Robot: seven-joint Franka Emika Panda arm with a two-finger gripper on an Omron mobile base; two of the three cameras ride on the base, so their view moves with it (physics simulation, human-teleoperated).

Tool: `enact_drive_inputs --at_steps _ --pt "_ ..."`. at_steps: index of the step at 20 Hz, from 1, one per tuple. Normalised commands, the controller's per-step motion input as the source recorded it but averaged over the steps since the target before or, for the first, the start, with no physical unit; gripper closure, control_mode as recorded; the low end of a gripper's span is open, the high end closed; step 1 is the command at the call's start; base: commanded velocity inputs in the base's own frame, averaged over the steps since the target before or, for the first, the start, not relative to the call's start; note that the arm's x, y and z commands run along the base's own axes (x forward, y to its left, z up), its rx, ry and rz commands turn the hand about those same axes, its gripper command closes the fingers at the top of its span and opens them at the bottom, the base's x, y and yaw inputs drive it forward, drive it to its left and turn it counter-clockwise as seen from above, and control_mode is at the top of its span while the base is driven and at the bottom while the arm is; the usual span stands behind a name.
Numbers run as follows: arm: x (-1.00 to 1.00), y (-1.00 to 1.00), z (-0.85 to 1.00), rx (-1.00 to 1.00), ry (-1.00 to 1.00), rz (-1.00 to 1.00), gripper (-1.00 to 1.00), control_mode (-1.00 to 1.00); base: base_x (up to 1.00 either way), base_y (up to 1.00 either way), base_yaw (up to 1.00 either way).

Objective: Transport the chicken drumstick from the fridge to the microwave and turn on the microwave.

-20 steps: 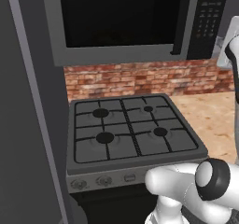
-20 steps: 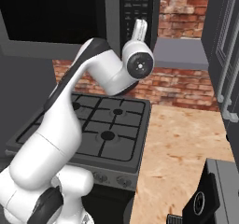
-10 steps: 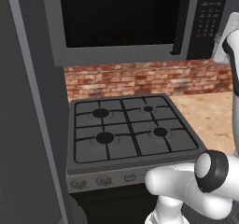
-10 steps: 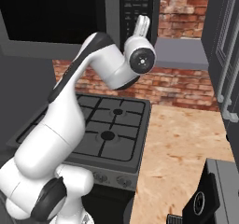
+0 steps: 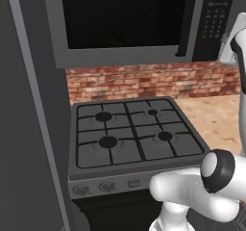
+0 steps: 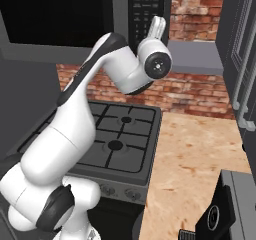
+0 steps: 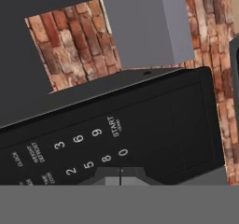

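- Up high, the claw (image 7: 120, 175) is clenched with nothing between its tips — they sit pressed together just below the "0" key of the button panel (image 7: 93, 146).
- From the right base camera, the claw (image 6: 158, 26) points up at the microwave (image 6: 90, 19), in front of its panel (image 6: 146, 11), whose display is lit.
- Its dark glass door (image 5: 122, 16) is closed.
- Below it sits the gas stove (image 5: 132, 136), with a brick wall (image 5: 153, 81) behind and a wooden surface (image 6: 195, 169) to the right.

White glossy arm (image 6: 75, 134), dark joint caps, rounded segs
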Motion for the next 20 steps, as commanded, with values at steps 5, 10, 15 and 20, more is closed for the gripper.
enact_drive_inputs --at_steps 5,10,15,20 --pt "0.02 -0.01 0.0 0.0 -0.01 0.0 1.0 -1.0 0.0 0.0 0.0" --pt "0.04 0.0 0.0 0.0 0.0 0.0 1.0 -1.0 0.0 0.0 0.0" --pt "0.18 0.0 -0.02 0.0 0.0 0.0 1.0 -1.0 0.0 0.0 0.0" --pt "0.21 -0.01 -0.06 0.0 0.0 0.0 1.0 -1.0 0.0 0.0 0.0"
